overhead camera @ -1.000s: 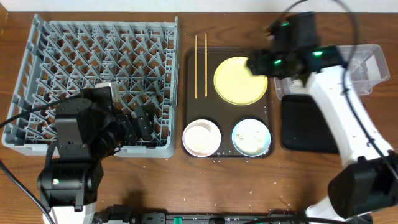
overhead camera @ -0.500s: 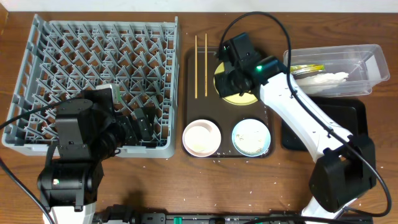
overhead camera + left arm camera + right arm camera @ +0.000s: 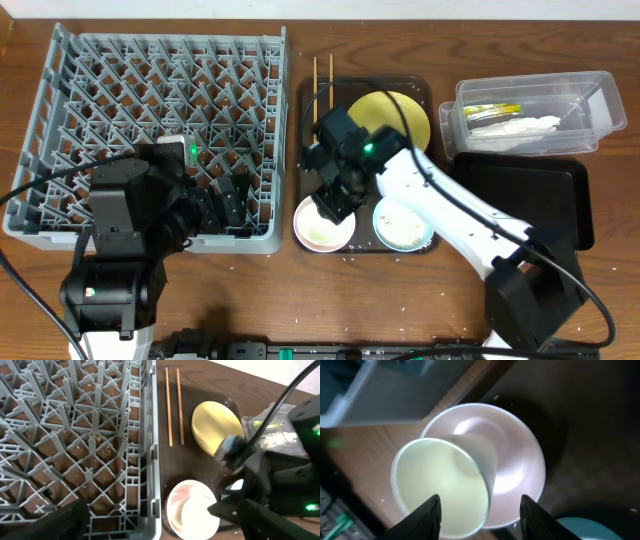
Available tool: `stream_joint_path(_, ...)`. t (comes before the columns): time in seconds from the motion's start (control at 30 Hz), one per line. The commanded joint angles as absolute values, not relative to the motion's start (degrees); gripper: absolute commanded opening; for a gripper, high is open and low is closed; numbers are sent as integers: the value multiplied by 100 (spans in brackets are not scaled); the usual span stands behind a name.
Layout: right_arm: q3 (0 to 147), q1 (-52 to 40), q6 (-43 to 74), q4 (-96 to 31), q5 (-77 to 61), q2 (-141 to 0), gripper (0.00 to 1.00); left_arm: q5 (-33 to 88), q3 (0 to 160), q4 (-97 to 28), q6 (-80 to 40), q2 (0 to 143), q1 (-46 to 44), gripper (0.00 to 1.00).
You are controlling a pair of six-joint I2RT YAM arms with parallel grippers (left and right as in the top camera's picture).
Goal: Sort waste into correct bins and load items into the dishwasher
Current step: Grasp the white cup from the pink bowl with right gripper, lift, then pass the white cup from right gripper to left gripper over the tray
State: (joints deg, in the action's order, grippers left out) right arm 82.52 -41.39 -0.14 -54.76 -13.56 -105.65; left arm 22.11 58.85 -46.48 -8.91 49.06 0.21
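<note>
A small white cup (image 3: 440, 490) lies tipped inside the white bowl (image 3: 515, 470) on the brown serving tray. My right gripper (image 3: 480, 512) hovers just above it, open, one finger over the cup's mouth and the other over the bowl, touching neither. From overhead the right gripper (image 3: 335, 200) covers part of the white bowl (image 3: 322, 228). The light blue bowl (image 3: 405, 222) holds whitish crumbs. The yellow plate (image 3: 395, 115) and two chopsticks (image 3: 322, 72) lie further back. My left gripper (image 3: 225, 200) stays open over the grey dish rack's (image 3: 160, 100) front right corner, holding nothing.
The clear tub (image 3: 590, 90) at the back right holds a white napkin (image 3: 520, 127) and a green-yellow wrapper (image 3: 492, 110). The black tray (image 3: 530, 200) sits in front of it. The brown serving tray's rim (image 3: 303, 130) runs close beside the rack.
My right arm has swung from the right side of the yellow plate down over the white bowl and cup, its jaws narrowing a little. The left arm has not moved.
</note>
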Motion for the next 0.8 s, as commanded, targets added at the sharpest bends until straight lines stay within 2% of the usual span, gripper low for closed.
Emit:
stream_joint_path(0.0,7664,-4193,342,-4925,-1186,-10604,41,2139,5992,-4602,-755,4897,3,95)
stream_joint_path(0.03,7548,-4191,421,-4812,-1184,-10604,37,2141,5992,-4591,-757,4897,3,95)
stream_joint_path(0.07,7491,-4191,427,-4755,-1188,-10604,29,2141,5992,-4578,-777,4897,3,95)
stream_joint_path(0.1,7470,-4191,427,-4751,-1205,-10604,19,2145,5992,-4567,-801,4897,3,95)
stream_joint_path(0.13,7494,-4191,427,-4783,-1225,-10584,5,2147,5992,-4534,-910,4897,3,95)
stream_joint_path(0.17,7577,-4176,425,-4869,-1225,-10508,1,2154,5992,-4471,-1059,4899,3,95)
stream_joint_path(0.3,7874,-3992,360,-5186,-1232,-10219,1,2530,5992,-4165,-1177,4899,3,95)
stream_joint_path(0.4,8276,-3507,102,-5334,-1638,-9870,1,3179,5992,-3660,-1643,4947,3,95)
stream_joint_path(0.47,8471,-3081,-62,-5231,-2397,-9727,1,3695,5992,-3376,-1929,5078,3,95)
stream_joint_path(0.6,8628,-2005,-163,-4449,-5175,-9620,1,5306,5992,-2985,-2027,5588,3,95)
stream_joint_path(0.7,8626,-1538,-204,-3697,-7218,-9638,1,6499,5992,-2757,-2029,5986,3,95)
stream_joint_path(0.77,8626,-1507,-200,-3339,-7773,-9638,1,7008,5992,-2624,-2027,6158,3,95)
